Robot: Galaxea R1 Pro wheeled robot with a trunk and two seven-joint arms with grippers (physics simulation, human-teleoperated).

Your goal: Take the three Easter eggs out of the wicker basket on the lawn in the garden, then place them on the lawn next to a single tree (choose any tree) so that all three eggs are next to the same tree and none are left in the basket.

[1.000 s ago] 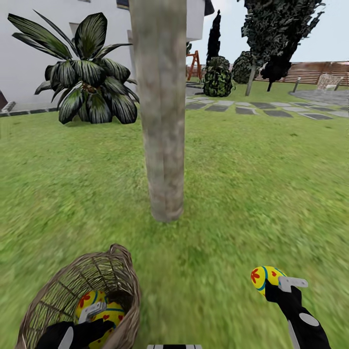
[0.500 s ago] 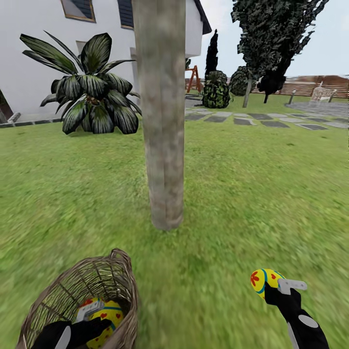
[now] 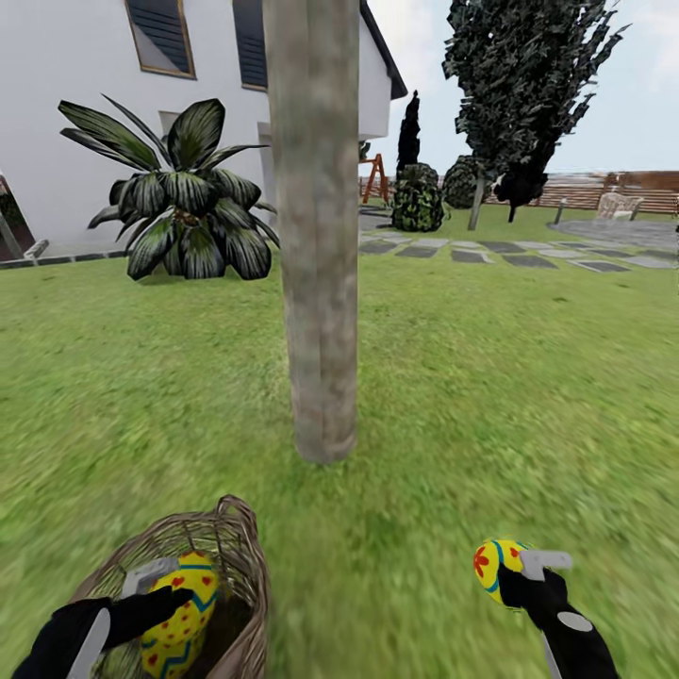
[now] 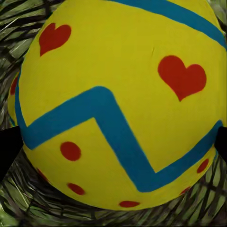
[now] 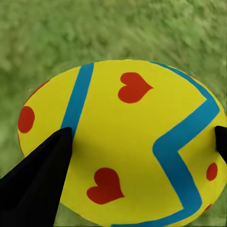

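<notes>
Lawn [image 3: 490, 377] below, both claws apparently grip eggs.

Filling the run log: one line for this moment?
left hand: egg over basket | right hand: egg above lawn | tree ahead

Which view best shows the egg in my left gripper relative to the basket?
Head view: the left gripper holds the egg above the wicker basket. Left wrist view shows that egg close up, weave behind. Right wrist view shows the other egg.
</notes>
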